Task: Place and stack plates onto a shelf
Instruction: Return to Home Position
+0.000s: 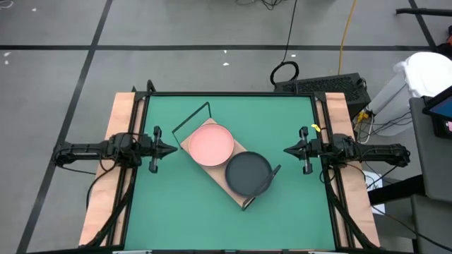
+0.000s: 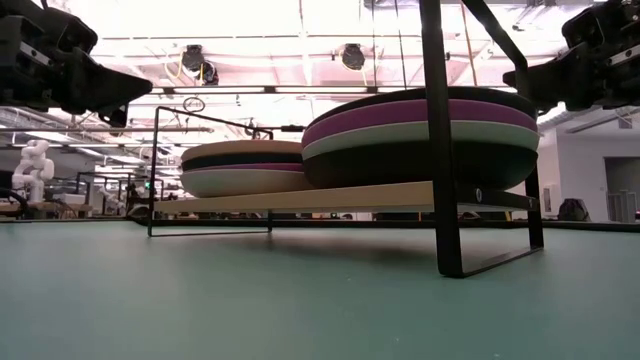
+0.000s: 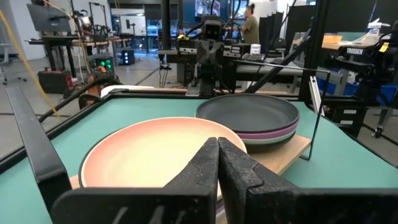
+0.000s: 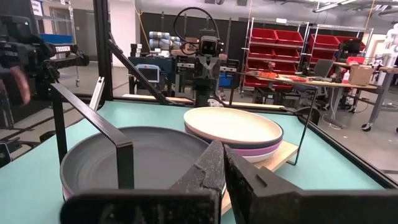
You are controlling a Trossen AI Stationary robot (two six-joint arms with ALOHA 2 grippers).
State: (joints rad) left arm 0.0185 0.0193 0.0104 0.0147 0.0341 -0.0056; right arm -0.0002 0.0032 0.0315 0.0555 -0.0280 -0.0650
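Note:
The wooden shelf with black wire ends lies slantwise in the middle of the green table. Two stacks of plates rest on its board. The stack toward the far left has a pink plate on top; the stack toward the near right has a dark grey plate on top. The low view shows purple, pale grey-green and dark plates layered below. My left gripper hovers shut left of the shelf. My right gripper hovers shut right of it. Neither touches anything.
Bare green table surface lies around the shelf on all sides. The shelf's wire frame ends stand up above the board. Black frame posts stand at the table's corners, and workshop benches and a person show beyond the table.

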